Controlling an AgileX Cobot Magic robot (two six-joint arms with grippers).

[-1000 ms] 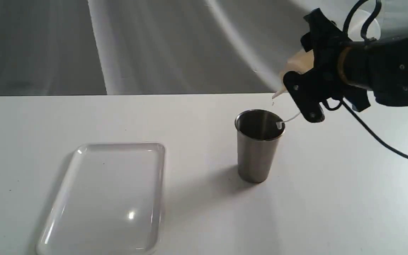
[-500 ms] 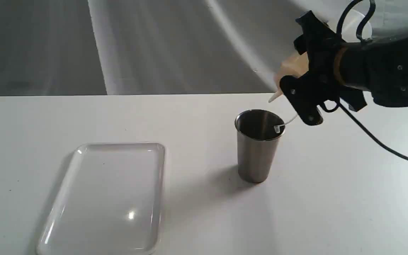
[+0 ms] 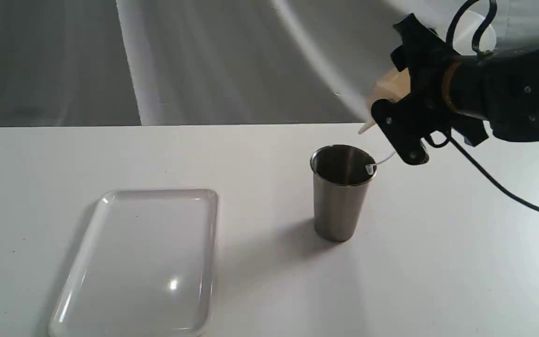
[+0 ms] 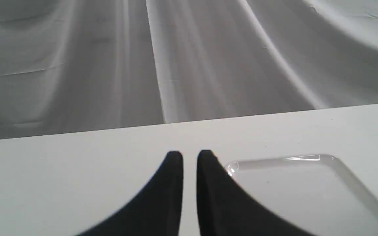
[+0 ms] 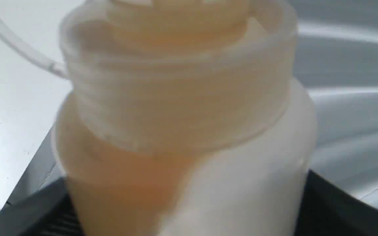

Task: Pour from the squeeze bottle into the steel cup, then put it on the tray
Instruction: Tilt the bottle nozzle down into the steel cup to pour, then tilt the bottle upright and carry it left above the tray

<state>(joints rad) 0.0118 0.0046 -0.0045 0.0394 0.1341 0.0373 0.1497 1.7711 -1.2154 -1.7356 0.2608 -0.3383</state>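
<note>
A: Right gripper [image 3: 396, 86]?
B: Clamped the bottle [image 3: 384, 91], tilted, nozzle over the cup [image 3: 342, 196].
A: Left gripper [image 4: 190, 157]?
B: Nearly closed, empty, beside the tray [image 3: 157, 192]. Cup stood apart from the tray.

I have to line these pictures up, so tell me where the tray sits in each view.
Exterior view: the tray lies at lower left on the table, left of the steel cup.
Left wrist view: the tray lies beside the left gripper, partly hidden by one finger.
Right wrist view: not in it; the squeeze bottle fills the picture.
Shared landmark: the white table meeting the grey cloth backdrop.
</note>
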